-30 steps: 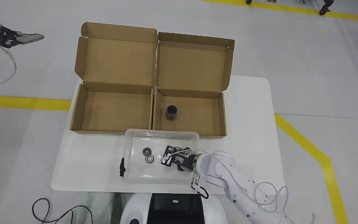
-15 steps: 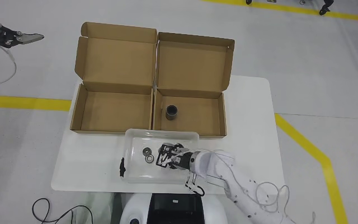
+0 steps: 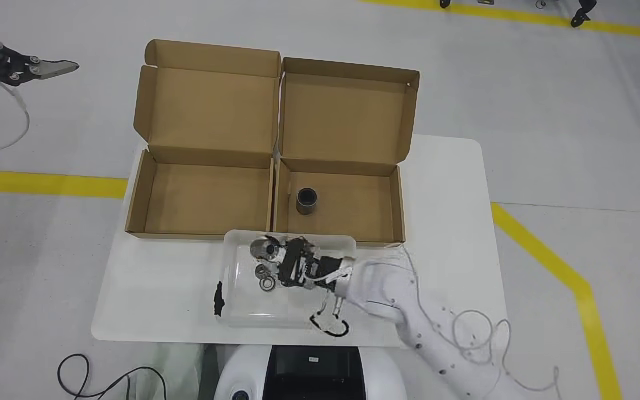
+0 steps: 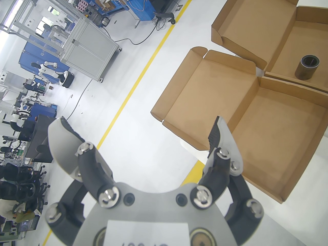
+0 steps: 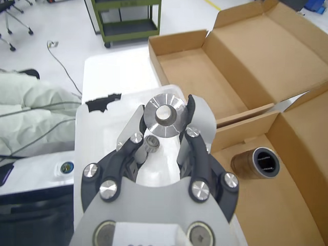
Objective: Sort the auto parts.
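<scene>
Auto parts are sitting in two places on the white bench [image 3: 450, 200]. A flanged metal disc [image 3: 264, 245] is being held between the clenched fingers of the right gripper [image 5: 166, 104], which is positioned over the clear plastic tray [image 3: 232, 305], toward the tray's side nearest the boxes. Whether the disc is touching the tray floor is hard to tell. A small bearing ring [image 5: 151, 143] is lying on the tray floor just beneath those fingers. A scrap of black tape [image 3: 217, 297] is clinging to the tray's left wall.

Beyond the tray, two cardboard boxes are standing side by side with their lids folded back, walls touching. A dark cylindrical bushing [image 3: 307, 201] is resting in the right box [image 3: 370, 215], close to the wall it shares with the left box [image 3: 200, 200].

Out past the bench's left edge, the left gripper [image 4: 138, 126] is hanging over the factory floor, well apart from the boxes, with its fingers released and spread wide, gripping nothing.
</scene>
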`<state>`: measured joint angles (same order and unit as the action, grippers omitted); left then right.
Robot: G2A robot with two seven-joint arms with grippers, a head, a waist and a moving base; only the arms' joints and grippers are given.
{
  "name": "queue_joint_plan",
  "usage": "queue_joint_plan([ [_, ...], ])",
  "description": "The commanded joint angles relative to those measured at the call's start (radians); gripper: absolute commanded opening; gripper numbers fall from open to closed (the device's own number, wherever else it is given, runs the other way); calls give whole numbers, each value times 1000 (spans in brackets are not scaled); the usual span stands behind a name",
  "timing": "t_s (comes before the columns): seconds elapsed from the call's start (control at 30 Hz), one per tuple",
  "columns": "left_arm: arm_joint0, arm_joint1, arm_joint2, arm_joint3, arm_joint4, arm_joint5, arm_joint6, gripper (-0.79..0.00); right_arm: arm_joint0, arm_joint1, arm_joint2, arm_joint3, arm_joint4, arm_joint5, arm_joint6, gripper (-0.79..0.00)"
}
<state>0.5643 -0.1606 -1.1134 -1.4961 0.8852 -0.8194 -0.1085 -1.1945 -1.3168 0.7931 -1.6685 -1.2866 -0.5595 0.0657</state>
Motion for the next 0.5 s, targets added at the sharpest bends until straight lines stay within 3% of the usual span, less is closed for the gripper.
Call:
queue_joint_plan([
  [0.0,0,0,0,0,0,0,0,0,33,-5,8,26,38,-25,-54,-785],
  [0.47,0,0,0,0,0,0,0,0,207,-30,89,-11,124,-64,-306,-785],
])
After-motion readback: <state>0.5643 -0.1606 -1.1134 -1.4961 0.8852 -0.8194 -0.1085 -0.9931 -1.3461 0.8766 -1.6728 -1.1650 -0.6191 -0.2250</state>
